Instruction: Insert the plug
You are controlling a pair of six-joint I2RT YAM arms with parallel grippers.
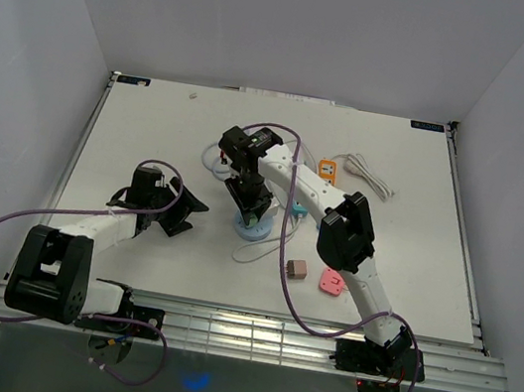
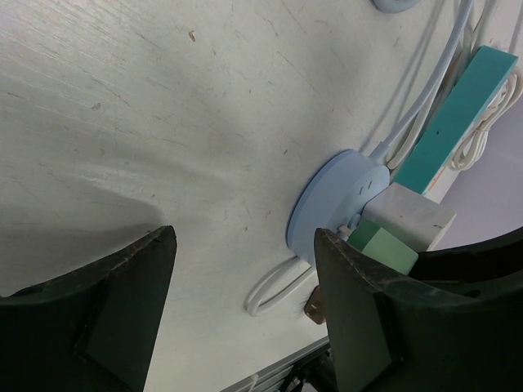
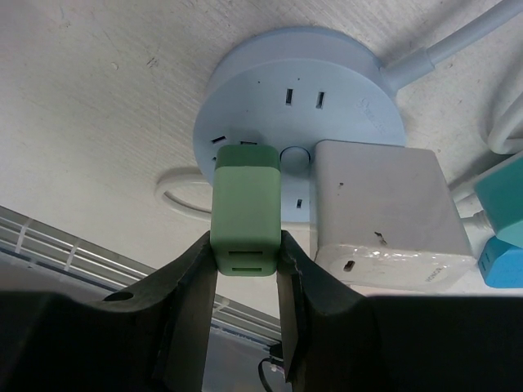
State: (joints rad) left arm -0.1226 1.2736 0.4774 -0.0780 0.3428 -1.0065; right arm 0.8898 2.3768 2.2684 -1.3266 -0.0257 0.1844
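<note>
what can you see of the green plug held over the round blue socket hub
The small green boxy plastic plug is matte with rounded edges and two slots in its near end. The right hand pinches its sides, holding it end-on against the face of the round pale blue socket hub, beside a white adapter block. Its prongs are hidden, so how deep it sits cannot be told.

Green plug pinched between the jaws, far end against round blue socket hub, white adapter just beside

Tight on round hub — white charger seated just beside green plug, teal strip close behind; open table hub's other side.
</note>
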